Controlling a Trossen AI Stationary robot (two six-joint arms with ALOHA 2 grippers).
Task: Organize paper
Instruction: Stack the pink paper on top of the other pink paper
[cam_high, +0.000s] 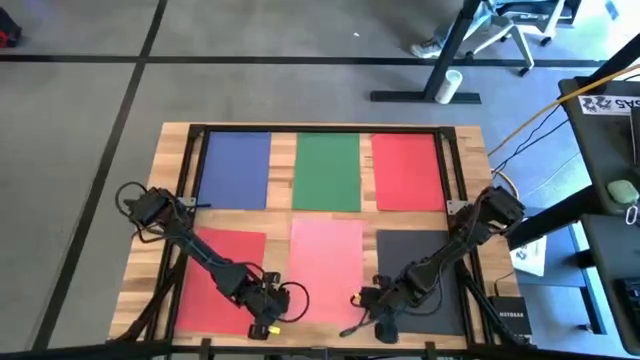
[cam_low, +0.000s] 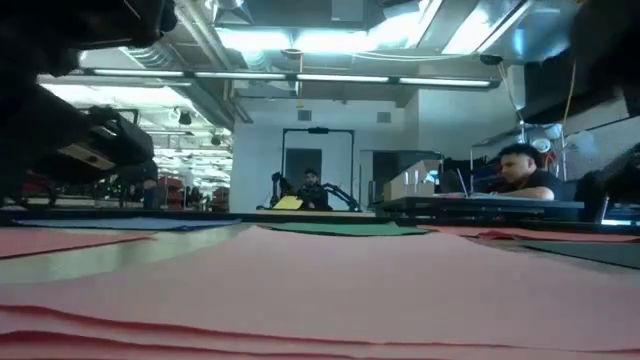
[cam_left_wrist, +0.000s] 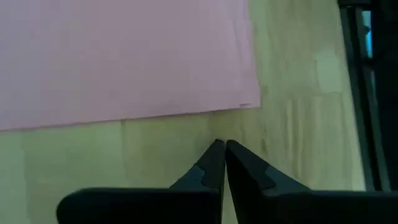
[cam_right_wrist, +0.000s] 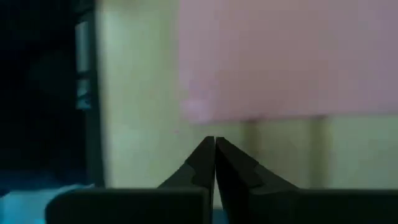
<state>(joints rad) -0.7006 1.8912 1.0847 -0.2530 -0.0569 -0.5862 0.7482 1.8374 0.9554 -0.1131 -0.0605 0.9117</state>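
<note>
A black box (cam_high: 506, 313) lying on the floor by the counter's right edge is showing the word "NETGEAR"; white print on a dark board (cam_high: 610, 104) at upper right is staying unreadable.

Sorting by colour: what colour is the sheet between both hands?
Salmon pink sheet, clearest in the high view.

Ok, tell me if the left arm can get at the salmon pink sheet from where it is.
Probably yes. The left gripper, fingers shut, sits on bare wood just off the salmon pink sheet, near its corner, with nothing between them.
</note>
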